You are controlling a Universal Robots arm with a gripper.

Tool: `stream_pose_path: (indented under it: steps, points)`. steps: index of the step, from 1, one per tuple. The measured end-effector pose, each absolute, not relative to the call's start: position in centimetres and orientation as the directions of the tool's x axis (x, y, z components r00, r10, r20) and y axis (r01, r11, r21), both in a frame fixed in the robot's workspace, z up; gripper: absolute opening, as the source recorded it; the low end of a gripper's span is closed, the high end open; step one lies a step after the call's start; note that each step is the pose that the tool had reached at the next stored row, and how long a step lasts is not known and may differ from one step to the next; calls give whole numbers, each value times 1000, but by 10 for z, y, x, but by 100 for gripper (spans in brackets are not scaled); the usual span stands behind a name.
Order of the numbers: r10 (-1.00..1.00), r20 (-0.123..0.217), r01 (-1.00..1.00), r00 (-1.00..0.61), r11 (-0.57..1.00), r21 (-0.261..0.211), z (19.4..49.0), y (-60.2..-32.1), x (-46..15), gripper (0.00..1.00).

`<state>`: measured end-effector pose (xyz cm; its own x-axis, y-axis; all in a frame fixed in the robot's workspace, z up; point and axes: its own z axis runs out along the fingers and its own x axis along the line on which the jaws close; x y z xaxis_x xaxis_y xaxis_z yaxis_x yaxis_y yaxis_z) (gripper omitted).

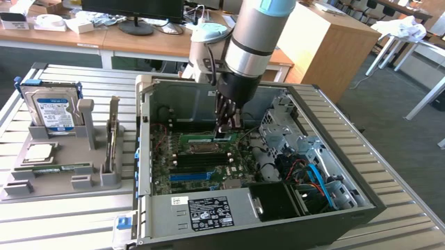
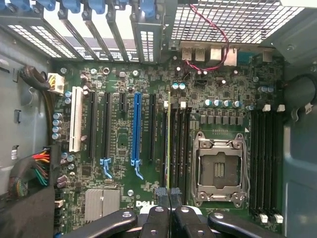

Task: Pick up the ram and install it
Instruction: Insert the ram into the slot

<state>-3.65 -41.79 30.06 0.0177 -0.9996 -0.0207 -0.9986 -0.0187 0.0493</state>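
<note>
**Exterior view**
- Claw: my claw (image 1: 226, 130) hangs inside the open computer case (image 1: 144, 130). Its fingers are drawn almost together on the ram (image 1: 203, 138).
- Ram, position: a green stick with a white label, standing on edge over the motherboard (image 1: 175, 176).
- Ram, long axis: it runs from the claw toward nine o'clock. My grip falls near its three-o'clock end.
- Neighbour: the processor socket (image 1: 203, 149) lies just at six o'clock of the ram.
- Height: as I judge it, the ram is held a little above the board. I cannot tell whether it touches a slot.

**Wrist view**
- Claw: the claw (image 2: 170, 193) has its fingertips (image 2: 161, 194) nearly meeting, with the ram's thin edge between them.
- Ram: the ram (image 2: 168, 144) is seen edge-on, as a narrow yellow-green line running straight away from the fingertips.
- Governing relation: the long axis lies parallel to the memory slots (image 2: 179, 144). The ram sits just beside them, on the side away from the processor socket (image 2: 218, 171).
- Wider placing: the ram lies between that socket and the blue expansion slot (image 2: 136, 129).
- Judgement: the direction looks matched to the slots. Sideways, the ram seems a shade toward the blue slot.
</note>
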Motion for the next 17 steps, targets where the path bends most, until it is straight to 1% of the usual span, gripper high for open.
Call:
stream_pose_path:
  steps: [17]
  points:
    - [-1000, -21, -999, 18, -19, 49, 284, -418, -37, 11]
